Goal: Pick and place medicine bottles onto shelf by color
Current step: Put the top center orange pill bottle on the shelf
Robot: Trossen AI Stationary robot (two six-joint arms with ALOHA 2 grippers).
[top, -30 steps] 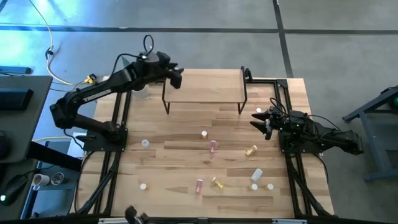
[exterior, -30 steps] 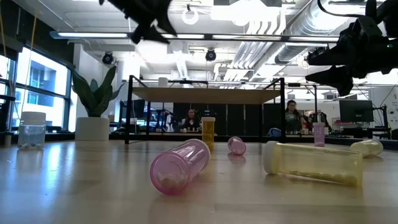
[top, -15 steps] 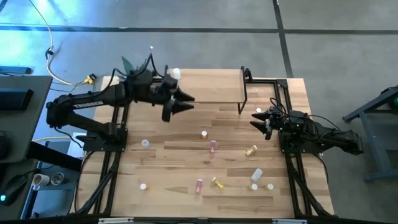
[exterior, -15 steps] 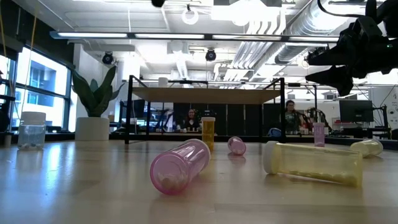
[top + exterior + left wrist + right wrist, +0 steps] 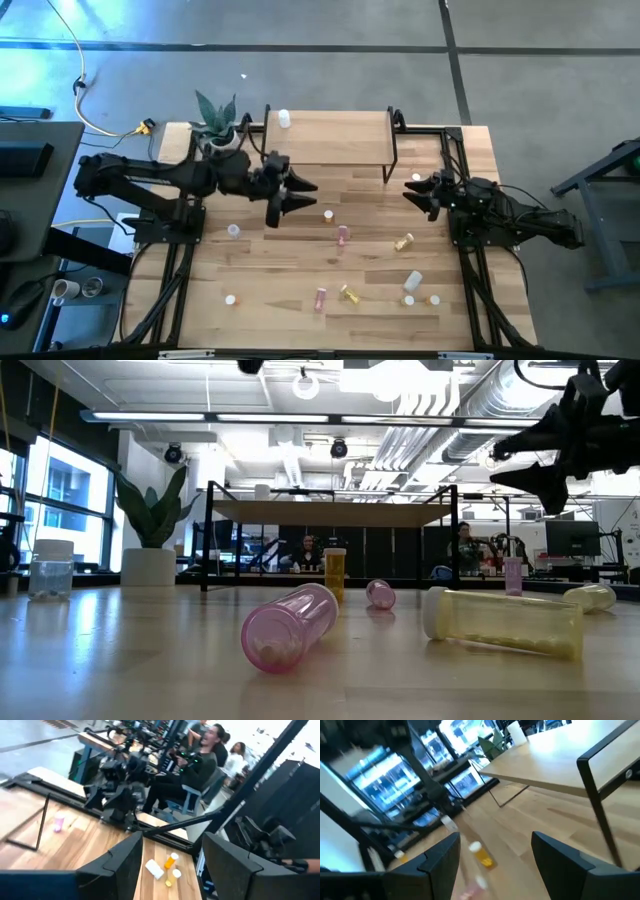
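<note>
My left gripper (image 5: 308,192) is open and empty, over the table just near of the shelf's (image 5: 330,138) left half. A white bottle (image 5: 284,119) stands on the shelf's far left corner. My right gripper (image 5: 409,190) is open and empty by the shelf's right legs, beside a pink bottle (image 5: 416,179). On the table stand or lie a white bottle (image 5: 327,214), a pink one (image 5: 343,236), a yellow one (image 5: 403,242) and several more toward the near edge. In the low view a pink bottle (image 5: 290,625) and a yellow one (image 5: 505,622) lie on their sides.
A potted plant (image 5: 215,120) stands at the table's far left corner. A white bottle and an orange one stand at the near left. Black frame rails (image 5: 180,250) run along both sides of the table. People sit in the room beyond (image 5: 466,545).
My left gripper has come away from the shelf's far left corner, toward the table's near edge, and now points toward the table's right. The white bottle stands on the shelf where the gripper was.
</note>
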